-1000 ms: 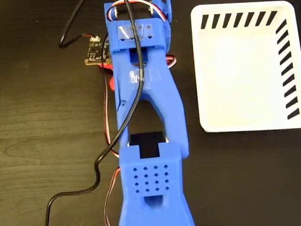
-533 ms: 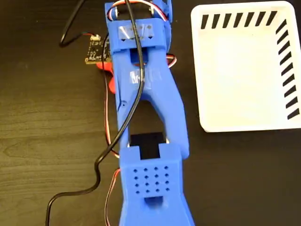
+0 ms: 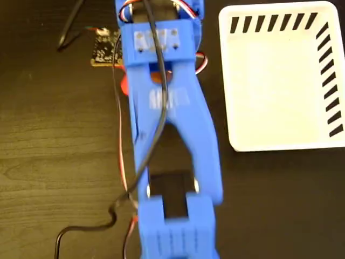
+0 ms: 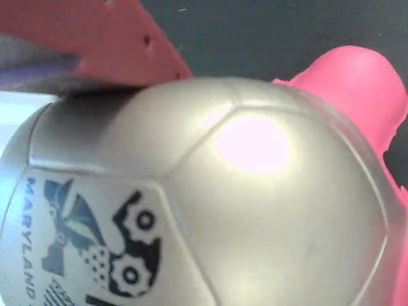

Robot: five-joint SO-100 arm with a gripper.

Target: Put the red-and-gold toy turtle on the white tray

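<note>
Gripper (image 4: 95,60): closure indiscernible, against red-and-gold toy turtle (image 4: 210,204); white tray (image 3: 280,81) at 3 o'clock. Risk: domed shell slipping free.

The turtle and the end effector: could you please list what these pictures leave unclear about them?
- Toy turtle: the wrist view is too close, edges crop it; in the fixed view the blue arm hides nearly all of it.
- End effector: fingertips unseen in both views, so open or shut is unclear.
- White tray: its right edge is cut off.
</note>
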